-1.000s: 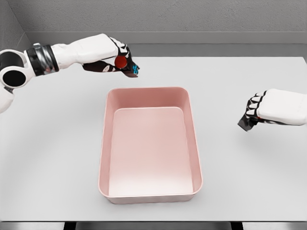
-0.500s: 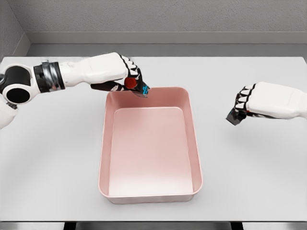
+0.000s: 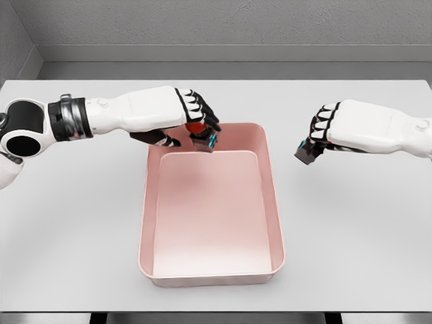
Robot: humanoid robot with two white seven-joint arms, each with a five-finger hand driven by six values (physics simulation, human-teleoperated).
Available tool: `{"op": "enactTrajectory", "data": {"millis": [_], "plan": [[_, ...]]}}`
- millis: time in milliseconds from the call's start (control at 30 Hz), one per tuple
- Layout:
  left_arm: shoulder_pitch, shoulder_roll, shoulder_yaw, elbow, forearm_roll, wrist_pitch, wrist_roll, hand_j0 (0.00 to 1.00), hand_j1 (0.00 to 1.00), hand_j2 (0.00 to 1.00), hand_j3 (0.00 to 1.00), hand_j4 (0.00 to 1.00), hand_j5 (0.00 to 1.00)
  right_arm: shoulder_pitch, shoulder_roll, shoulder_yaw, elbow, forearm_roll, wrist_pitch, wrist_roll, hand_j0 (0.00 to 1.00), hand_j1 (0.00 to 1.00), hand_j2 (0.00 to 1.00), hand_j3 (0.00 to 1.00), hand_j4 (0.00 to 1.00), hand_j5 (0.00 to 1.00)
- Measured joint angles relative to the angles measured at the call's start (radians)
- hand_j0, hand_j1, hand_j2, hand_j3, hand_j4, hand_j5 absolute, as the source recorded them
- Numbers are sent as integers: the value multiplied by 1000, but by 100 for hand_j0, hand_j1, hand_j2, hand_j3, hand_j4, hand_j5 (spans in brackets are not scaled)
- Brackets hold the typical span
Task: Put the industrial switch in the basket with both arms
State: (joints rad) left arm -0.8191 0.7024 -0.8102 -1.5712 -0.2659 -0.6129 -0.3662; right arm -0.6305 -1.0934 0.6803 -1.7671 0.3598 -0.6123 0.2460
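The industrial switch [image 3: 201, 136], a small dark block with a red button and a blue end, hangs over the middle of the far side of the pink basket [image 3: 278, 223]. My left hand [image 3: 192, 125] is letting go of it from above, the arm coming in from the left edge. My right hand [image 3: 316, 140] hovers above the table just right of the basket's far right corner. Its fingers are curled and hold another small dark block with a blue part.
The basket is a deep rectangular tub in the middle of a white table [image 3: 351, 236]. A grey wall [image 3: 229, 30] runs behind the table's far edge.
My left hand has carried the switch right and nearer, from beyond the basket's far rim to just inside the middle of that rim. My right hand has risen and moved left toward the basket.
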Motion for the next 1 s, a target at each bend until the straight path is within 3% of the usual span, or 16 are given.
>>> {"op": "enactTrajectory", "data": {"millis": [200,333,600,1000], "plan": [[0,12,2,-11,4,0,1,100,100,100,100,100,100,-12,29,1,0,-1,0,1,46,46,46,46,46,46],[2,67,12,-6,44,0,3,100,100,100,100,100,100,-20,42,1,0,0,0,1,46,46,46,46,46,46],[52,220,56,103,172,0,4,100,100,100,100,100,100,-32,95,6,0,0,0,2,46,46,46,46,46,46],[77,325,76,158,201,0,2,100,100,100,100,100,100,-41,196,27,0,1,0,6,47,47,47,47,47,47]]}}
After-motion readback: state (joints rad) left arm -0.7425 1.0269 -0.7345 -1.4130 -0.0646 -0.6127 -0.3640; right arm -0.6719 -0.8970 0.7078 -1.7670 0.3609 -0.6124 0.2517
